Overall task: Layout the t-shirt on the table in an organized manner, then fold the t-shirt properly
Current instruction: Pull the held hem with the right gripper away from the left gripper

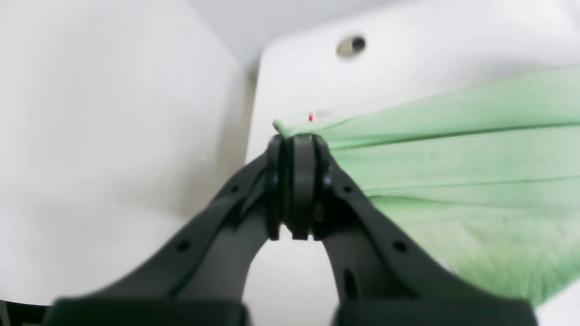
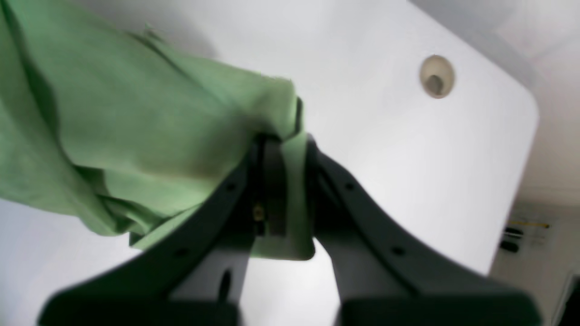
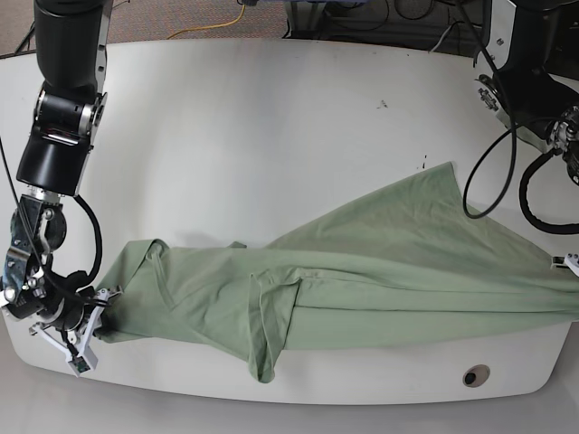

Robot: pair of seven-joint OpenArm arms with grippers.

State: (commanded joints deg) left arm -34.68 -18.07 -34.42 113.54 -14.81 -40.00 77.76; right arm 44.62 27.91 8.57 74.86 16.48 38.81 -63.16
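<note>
pale sage-green cotton t-shirt point(image 3: 362, 271): stretched along near edge of glossy white tabletop point(image 3: 253, 136) | left end effector point(image 1: 297, 136): clamped on its right end | right end effector point(image 2: 283, 145): clamped on its left end

You saw a soft, wrinkly cloth t-shirt point(image 3: 362, 271), matt and pale green. The table point(image 3: 271, 117) under it was smooth, shiny and white. Both grippers, left point(image 1: 297, 136) and right point(image 2: 283, 140), looked like dull black plastic.
</note>
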